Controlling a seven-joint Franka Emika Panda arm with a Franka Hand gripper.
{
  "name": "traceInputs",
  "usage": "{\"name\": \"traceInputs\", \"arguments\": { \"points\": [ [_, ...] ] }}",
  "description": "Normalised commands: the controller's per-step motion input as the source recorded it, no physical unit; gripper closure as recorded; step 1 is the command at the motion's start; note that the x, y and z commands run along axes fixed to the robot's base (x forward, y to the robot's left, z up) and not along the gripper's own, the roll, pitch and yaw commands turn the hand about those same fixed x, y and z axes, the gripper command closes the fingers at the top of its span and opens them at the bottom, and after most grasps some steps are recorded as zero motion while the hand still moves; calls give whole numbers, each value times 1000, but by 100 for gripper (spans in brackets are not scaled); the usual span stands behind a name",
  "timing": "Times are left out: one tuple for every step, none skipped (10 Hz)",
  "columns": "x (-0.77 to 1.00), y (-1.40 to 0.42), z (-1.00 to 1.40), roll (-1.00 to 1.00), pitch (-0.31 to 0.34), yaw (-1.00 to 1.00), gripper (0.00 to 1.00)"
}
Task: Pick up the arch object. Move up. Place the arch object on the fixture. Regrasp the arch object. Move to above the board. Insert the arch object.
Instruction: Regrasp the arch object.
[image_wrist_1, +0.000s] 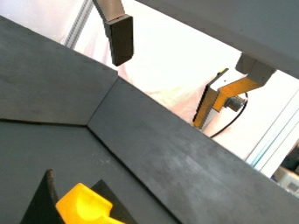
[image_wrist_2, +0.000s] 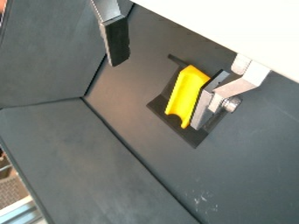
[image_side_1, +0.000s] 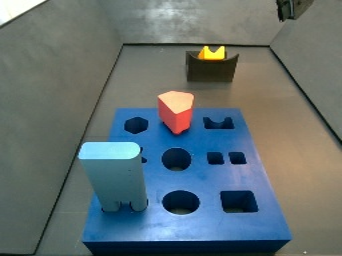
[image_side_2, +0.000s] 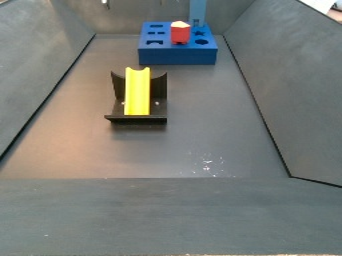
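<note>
On fixture: arch object, clear of open, empty gripper

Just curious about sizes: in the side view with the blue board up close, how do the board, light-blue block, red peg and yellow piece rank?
1. Board
2. Light-blue block
3. Red peg
4. Arch object, smallest, though farthest away.
Claw at frame edge.

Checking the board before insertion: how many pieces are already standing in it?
2. The red peg stands near the board's far edge, the light-blue block at a corner. The arch object lies on the fixture; gripper empty above it.
</note>
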Motion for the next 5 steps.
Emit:
{"name": "traceInputs", "arguments": {
  "points": [
    [79,-28,-3,210,68,208,0],
    [74,-34,-9,187,41,206,0],
    [32,72,-1000,192,-52,126,0],
    [36,71,-1000,186,-65,109,0],
    [44,67,-1000,163,-90,81,0]
  ]
}}
